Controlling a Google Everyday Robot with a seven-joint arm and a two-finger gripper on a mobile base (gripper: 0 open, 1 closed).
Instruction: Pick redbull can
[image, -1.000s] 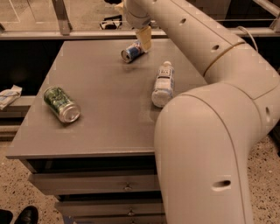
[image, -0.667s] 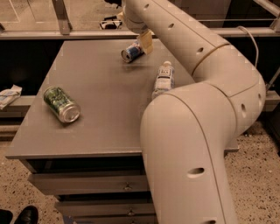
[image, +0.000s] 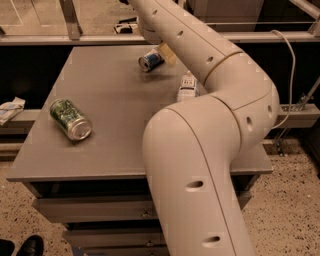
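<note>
We see the slim blue-and-silver redbull can lying on its side near the far edge of the grey table. Our gripper is just beside it, and it is fully open. We judge a glancing touch could roll the can away.

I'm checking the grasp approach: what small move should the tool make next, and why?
Probably ease the tool slightly toward the redbull can: the tool sits beside it, and the can lies on its side near the far edge of the table, not yet lifted.
</note>
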